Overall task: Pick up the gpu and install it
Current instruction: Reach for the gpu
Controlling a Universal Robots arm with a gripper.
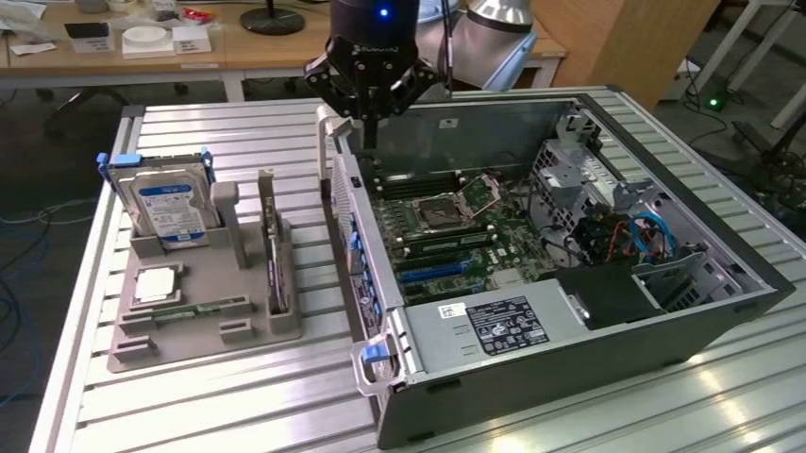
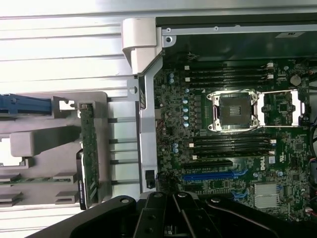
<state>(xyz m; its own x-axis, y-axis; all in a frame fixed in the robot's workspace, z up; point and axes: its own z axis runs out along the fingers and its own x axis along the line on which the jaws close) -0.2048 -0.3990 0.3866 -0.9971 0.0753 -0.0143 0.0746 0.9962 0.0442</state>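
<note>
Treat the gpu (image 1: 270,247) as light but fragile: a thin, stiff board, probably best taken squarely by its upper edge so it does not twist in its slot. It stands on edge in the grey holder (image 1: 189,330) on the desk (image 1: 226,396), just beside the open computer case (image 1: 529,387). Your claw (image 1: 370,125) is clenched on nothing and hangs above the case's wall. The card sits apart from it, lower and toward the exterior view's left.

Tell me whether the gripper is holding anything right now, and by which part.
Nothing is held. The gripper is shut and empty above the edge of the case. The gpu stands on edge in the holder, untouched.
</note>
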